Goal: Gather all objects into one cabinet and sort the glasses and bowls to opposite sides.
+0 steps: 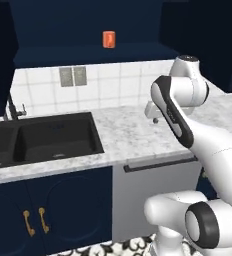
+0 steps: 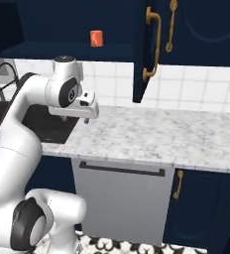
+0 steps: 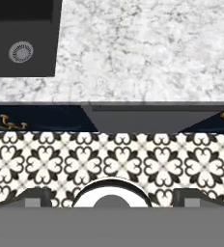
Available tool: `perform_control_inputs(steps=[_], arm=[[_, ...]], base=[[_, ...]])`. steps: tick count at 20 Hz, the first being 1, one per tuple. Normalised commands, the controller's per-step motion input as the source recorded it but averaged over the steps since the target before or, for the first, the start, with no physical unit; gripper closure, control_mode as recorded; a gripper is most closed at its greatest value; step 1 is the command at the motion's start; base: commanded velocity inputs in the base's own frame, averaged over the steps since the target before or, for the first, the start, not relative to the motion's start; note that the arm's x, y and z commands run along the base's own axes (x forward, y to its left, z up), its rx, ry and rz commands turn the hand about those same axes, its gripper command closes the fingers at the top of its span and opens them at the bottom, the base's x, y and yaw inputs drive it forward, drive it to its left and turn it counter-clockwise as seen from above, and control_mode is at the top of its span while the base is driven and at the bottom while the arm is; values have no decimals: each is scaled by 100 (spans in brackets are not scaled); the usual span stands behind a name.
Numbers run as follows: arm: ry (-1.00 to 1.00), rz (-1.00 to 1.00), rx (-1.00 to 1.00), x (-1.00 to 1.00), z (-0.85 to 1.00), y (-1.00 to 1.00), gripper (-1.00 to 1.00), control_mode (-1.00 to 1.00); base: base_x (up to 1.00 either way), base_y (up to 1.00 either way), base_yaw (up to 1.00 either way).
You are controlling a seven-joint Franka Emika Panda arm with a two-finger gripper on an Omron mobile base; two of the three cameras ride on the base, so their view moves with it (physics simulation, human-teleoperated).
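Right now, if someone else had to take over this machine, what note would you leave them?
End effector: open, holding nothing, hanging above the floor in front of the marble counter beside the sink.
Job's things: one orange tumbler stands upright on the open shelf of the upper cabinet. The cabinet's door is swung open.
Done: cabinet opened, orange tumbler inside.
Left: find the other glasses and the bowl, bring them to this cabinet, glasses to one side and bowl to the other.
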Motion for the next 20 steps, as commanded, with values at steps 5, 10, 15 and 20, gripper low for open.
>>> perform_control_inputs(steps=[5, 10, 15, 20], arm=[[0, 0, 0, 0, 0, 0, -100, 100], [0, 0, 0, 0, 0, 0, -100, 100], [0, 0, 0, 0, 0, 0, -100, 100], [0, 0, 0, 0, 0, 0, -100, 100]], base=[[100, 66, -9], [100, 51, -13], [97, -44, 15], [5, 0, 0]])
